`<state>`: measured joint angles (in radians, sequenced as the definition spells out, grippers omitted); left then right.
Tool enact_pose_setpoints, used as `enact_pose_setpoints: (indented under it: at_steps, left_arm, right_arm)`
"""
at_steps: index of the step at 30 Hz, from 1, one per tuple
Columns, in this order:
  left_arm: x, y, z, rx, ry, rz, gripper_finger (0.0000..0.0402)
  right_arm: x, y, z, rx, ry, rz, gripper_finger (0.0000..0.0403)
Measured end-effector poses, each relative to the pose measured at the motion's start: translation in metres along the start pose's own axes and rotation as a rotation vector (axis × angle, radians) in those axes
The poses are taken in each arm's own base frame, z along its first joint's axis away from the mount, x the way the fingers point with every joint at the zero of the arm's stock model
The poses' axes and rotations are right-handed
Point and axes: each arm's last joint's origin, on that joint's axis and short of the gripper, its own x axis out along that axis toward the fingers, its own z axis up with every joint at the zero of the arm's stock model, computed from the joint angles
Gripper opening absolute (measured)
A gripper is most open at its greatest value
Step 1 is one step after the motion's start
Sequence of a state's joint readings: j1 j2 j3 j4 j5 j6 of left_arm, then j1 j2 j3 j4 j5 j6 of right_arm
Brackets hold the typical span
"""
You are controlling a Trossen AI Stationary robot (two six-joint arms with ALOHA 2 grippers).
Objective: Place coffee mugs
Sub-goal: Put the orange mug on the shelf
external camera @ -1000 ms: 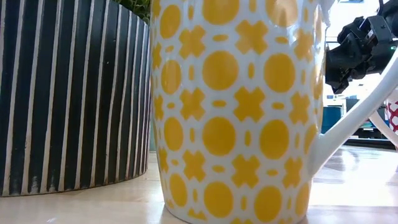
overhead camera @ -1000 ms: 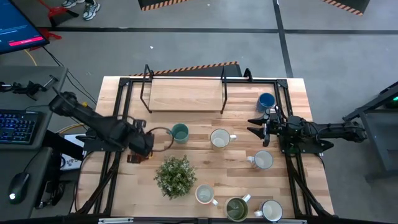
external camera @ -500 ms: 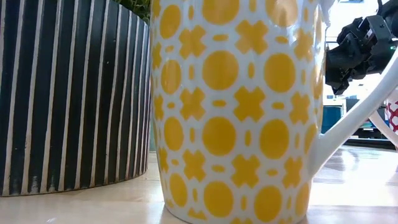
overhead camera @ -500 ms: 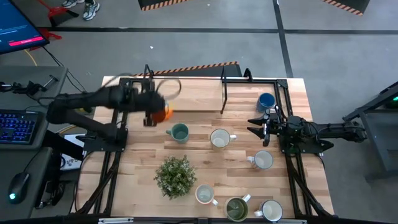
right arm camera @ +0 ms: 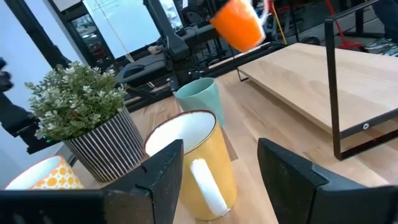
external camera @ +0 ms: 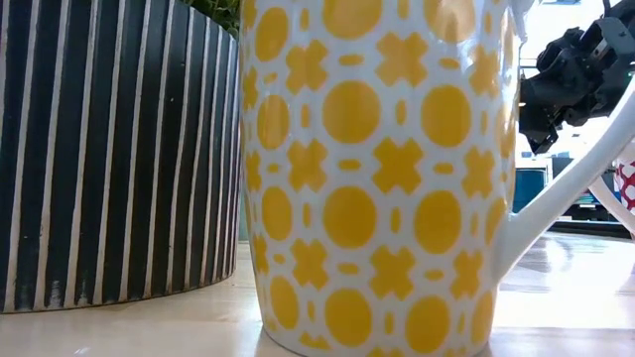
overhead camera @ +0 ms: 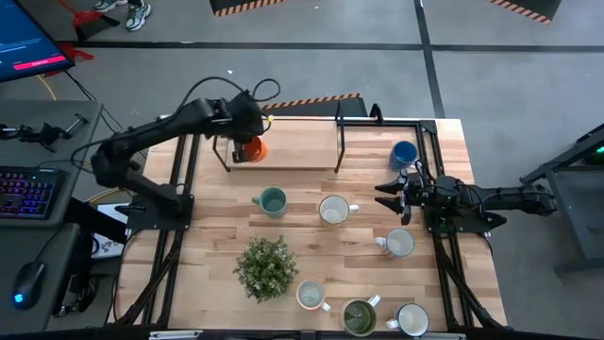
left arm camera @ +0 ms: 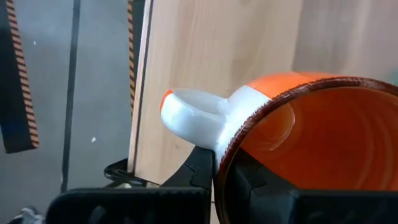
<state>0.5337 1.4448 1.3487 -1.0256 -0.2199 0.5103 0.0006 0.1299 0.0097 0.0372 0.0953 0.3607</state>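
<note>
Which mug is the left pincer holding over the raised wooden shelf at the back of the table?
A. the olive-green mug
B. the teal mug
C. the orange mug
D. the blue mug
C: the left pincer is clamped on the rim of the orange mug above the wooden shelf, while the blue mug, teal mug and olive-green mug all stand on the table.

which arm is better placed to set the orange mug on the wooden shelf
Left. Its claw is shut on the orange mug, held above the wooden shelf. The right claw is open, holding nothing, beside the blue mug.
</note>
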Motion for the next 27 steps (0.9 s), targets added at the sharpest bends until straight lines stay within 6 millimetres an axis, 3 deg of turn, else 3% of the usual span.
enact_pose_setpoints:
  at_steps: [4, 14, 27]
  left_arm:
    - [0.018, 0.015, 0.004, 0.003, 0.007, 0.008, 0.0004]
    - [0.038, 0.06, 0.008, -0.097, 0.105, -0.014, 0.0004]
    - [0.075, 0.109, -0.025, -0.253, 0.211, -0.121, 0.0004]
  right_arm:
    - [0.0, 0.0, 0.0, 0.0, -0.001, -0.001, 0.0193]
    - [0.0, 0.0, 0.0, -0.001, -0.009, -0.015, 0.0193]
    - [0.0, 0.0, 0.001, -0.002, -0.01, -0.015, 0.0193]
